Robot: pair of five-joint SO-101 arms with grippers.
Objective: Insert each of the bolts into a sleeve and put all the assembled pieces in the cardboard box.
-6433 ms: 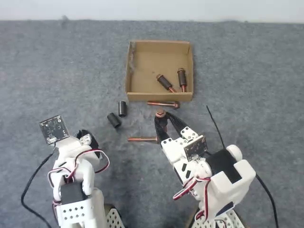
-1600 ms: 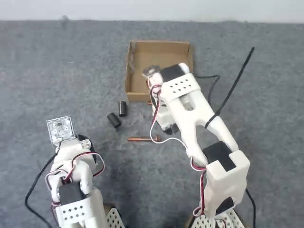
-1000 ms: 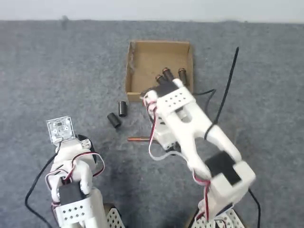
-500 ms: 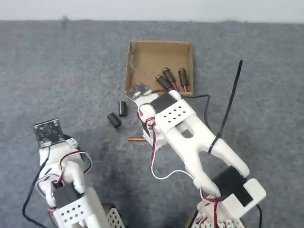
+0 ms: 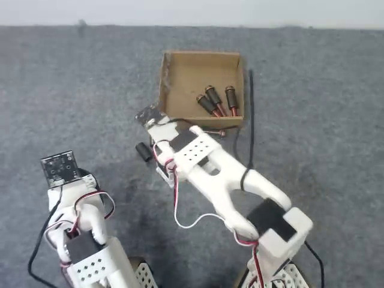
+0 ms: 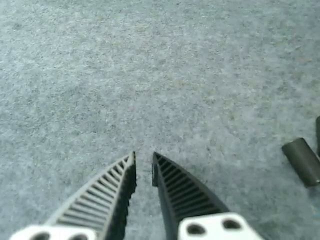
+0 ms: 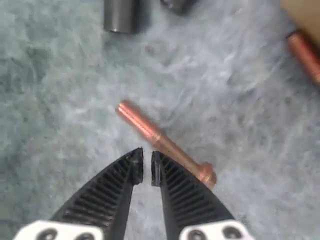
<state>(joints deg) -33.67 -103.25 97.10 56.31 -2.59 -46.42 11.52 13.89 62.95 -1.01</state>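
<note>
Right claw [image 7: 146, 159] closed, empty, beside bolt [image 7: 148, 129]

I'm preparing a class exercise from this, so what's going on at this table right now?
Three assembled pieces lie in the cardboard box. The right tool hovers over a bare bolt on the carpet, with a loose sleeve nearby. The left tool hangs over bare carpet, holding nothing.
</note>
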